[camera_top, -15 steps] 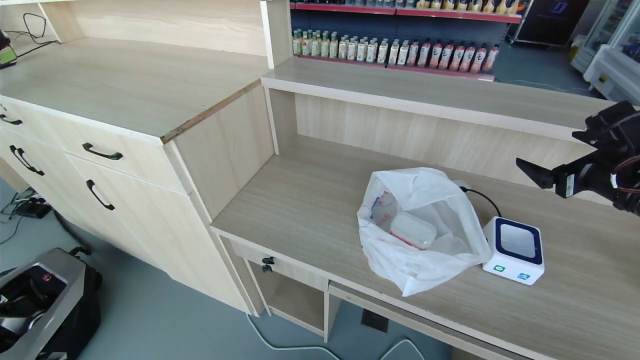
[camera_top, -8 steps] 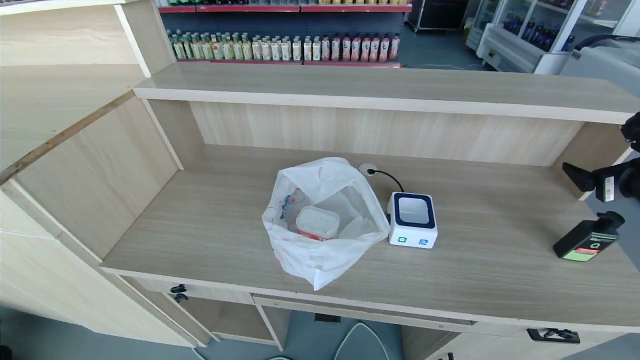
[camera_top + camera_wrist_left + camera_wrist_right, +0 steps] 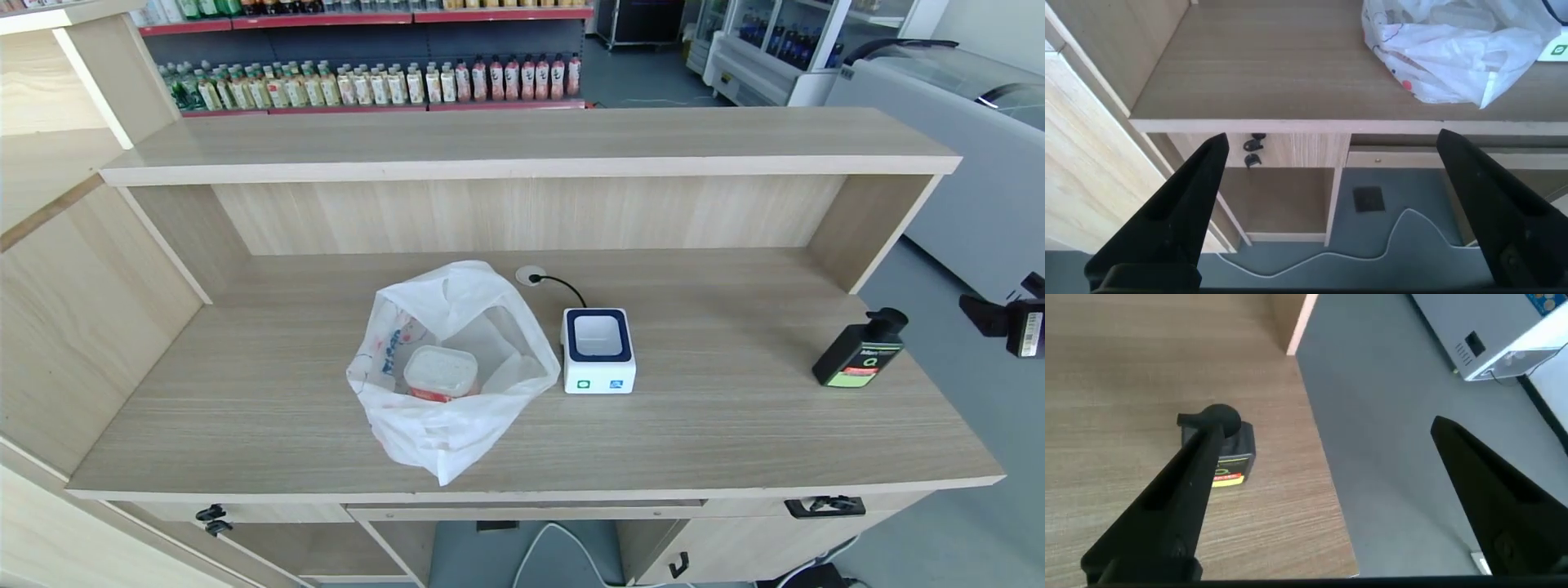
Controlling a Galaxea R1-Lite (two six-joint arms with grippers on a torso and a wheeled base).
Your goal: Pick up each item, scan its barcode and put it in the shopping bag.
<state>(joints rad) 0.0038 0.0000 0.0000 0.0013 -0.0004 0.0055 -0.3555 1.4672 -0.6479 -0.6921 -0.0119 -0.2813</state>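
- Spanning the work area, the tabletop (image 3: 735, 425) carries three groups. A bag is left of centre, a scanner sits in the middle, and one bottle is far off at the right end.
- White and thin, the bag (image 3: 445, 433) lies slumped with its mouth open upward, touching or nearly touching the scanner's left side. It looks ready to take another item.
- The scanner (image 3: 598, 351) sits square with its dark-framed window facing up and nothing over it. Its cable runs back to a hole in the tabletop.
- A pale tub (image 3: 441, 371) with a red band rests inside the bag. I judge that item finished, though the frames cannot confirm it was scanned.
- The black bottle (image 3: 859, 351) with a green and red label rests near the right edge, well apart from scanner and bag. It stands upright. It appears to be the only item left, needing pickup, scan and bagging.
- The right gripper (image 3: 1327, 429) hangs past the tabletop's right end, over the floor and near the bottle. Its jaws are spread wide and hold nothing.
- The left gripper (image 3: 1333, 140) hangs in front of and above the front edge, toward the left end, short of the bag. Its jaws are likewise released and hold nothing.
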